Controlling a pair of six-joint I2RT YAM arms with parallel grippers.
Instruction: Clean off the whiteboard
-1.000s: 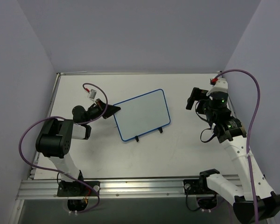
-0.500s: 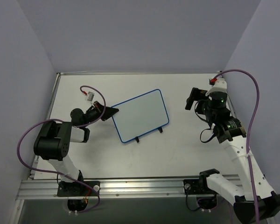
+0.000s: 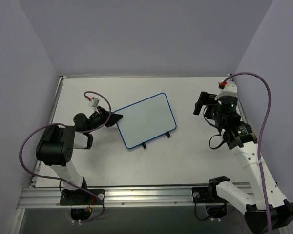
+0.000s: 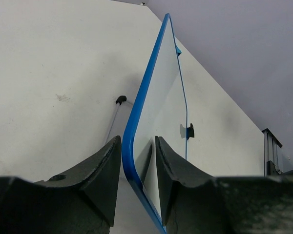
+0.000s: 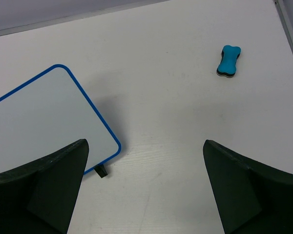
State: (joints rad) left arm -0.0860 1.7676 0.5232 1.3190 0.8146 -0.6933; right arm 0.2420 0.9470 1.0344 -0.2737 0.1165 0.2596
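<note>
Top external: white table [image 3: 185, 156], lavender walls [image 3: 146, 39]; left end effector [image 4: 137, 140] parted astride whiteboard [image 3: 146, 119]; right end effector [image 5: 145, 142] parted.

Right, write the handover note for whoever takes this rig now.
Left gripper: open, jaws loosely straddling the left edge of the whiteboard.
Right gripper: open wide, empty, above the table.
The whiteboard rests on the table, centre-left; no marks visible on it.
The blue eraser lies alone on the table, seen from the right wrist.
Done: the board looks clean.
Left: check for leftover marks, then probably back the left arm off.
</note>
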